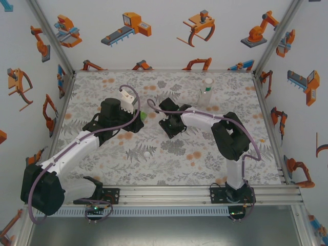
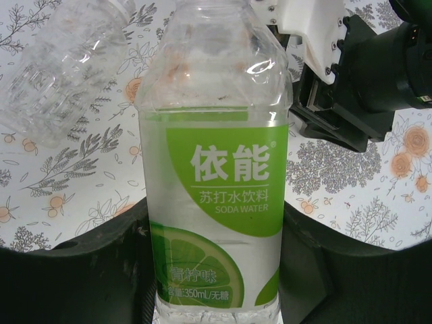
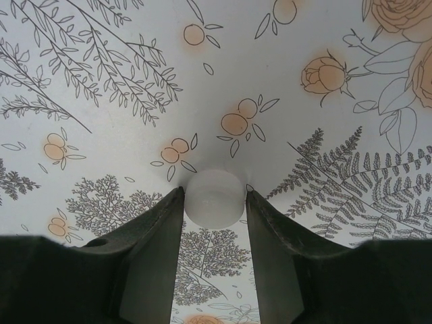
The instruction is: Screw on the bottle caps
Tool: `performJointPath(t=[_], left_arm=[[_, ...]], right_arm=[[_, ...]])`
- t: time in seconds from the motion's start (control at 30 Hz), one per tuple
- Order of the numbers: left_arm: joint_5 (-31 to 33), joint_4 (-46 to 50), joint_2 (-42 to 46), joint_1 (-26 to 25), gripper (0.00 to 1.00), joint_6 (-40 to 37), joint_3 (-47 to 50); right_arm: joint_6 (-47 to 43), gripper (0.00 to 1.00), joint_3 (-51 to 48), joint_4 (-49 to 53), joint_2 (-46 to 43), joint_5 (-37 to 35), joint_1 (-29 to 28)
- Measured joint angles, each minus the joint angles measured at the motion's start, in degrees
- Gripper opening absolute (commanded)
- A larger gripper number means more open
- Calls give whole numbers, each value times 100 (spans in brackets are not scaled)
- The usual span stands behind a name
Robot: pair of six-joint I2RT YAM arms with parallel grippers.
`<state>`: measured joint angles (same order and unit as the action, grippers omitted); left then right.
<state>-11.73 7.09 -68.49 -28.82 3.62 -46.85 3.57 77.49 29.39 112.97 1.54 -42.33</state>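
Observation:
My left gripper is shut on a clear bottle with a green soda-water label, gripping its lower body; the neck runs out of the top of the left wrist view. In the top view the left gripper sits mid-table with a bit of green at its tip. My right gripper is part open around a white cap between its fingertips, close above the floral cloth. In the top view the right gripper is just right of the left one. A second white cap lies loose on the cloth.
A clear unlabelled bottle lies on its side to the left of the held one. Another bottle stands upright at the back right. The right arm's black wrist is close behind the held bottle. Printed walls enclose the table.

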Motion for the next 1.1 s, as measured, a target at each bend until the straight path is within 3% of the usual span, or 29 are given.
performJointPath(t=[0.4,0.63,0.93,1.1], left_arm=[[-42,0,0,4,0,-13,0],[-479,2,0,48,0,-337,-4],[-1517,44,273,66,0,-1231,-122],[-1886,424,424,74,0,-1818,-767]], right_arm=[[-107,28,17,17,7,37,2],[31,24,15,184,-175,323,212],[197,24,13,317,-1797,1432,1117],[133,15,22,205,-2726,2256,1346]])
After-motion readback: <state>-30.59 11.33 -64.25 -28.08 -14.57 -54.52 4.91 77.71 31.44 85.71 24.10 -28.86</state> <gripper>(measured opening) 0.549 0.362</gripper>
